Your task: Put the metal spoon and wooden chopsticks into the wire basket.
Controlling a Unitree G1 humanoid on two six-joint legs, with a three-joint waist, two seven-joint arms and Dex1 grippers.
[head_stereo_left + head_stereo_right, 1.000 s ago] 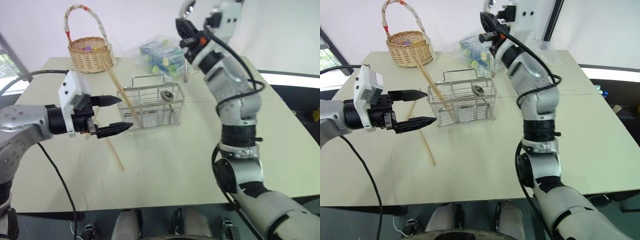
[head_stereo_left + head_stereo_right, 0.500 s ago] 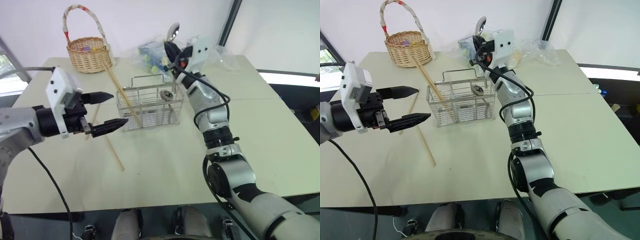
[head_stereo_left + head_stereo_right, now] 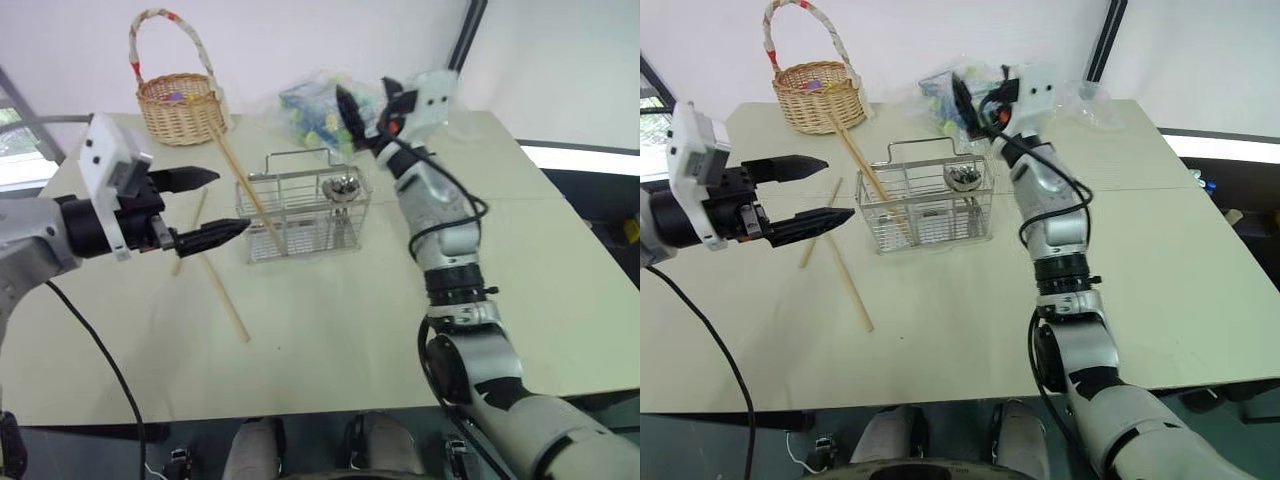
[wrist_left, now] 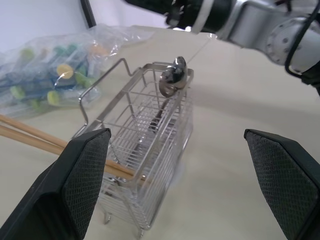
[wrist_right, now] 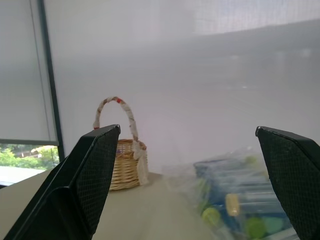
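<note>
The wire basket [image 3: 300,212] stands mid-table. The metal spoon [image 3: 340,187] stands in its right end, shiny bowl up at the rim; in the left wrist view two shiny bowls [image 4: 173,79] seem to overlap there. A pair of wooden chopsticks [image 3: 245,190] leans in the basket's left end, tilted toward the wicker basket. Two more chopsticks [image 3: 225,297] lie on the table left of the basket. My right gripper [image 3: 366,98] hangs open and empty above and behind the basket's right end. My left gripper [image 3: 215,203] is open and empty, left of the basket, pointing at it.
A round wicker basket [image 3: 180,105] with a tall looped handle sits at the table's back left. A clear plastic bag of coloured items [image 3: 315,110] lies behind the wire basket. The table's [image 3: 540,280] right half is bare, and a dark floor lies past its right edge.
My right gripper, shut on the spoon above the basket, has opened and dropped lower and slightly leftward; the spoon now stands in the basket. The left gripper stays open, almost unmoved.
</note>
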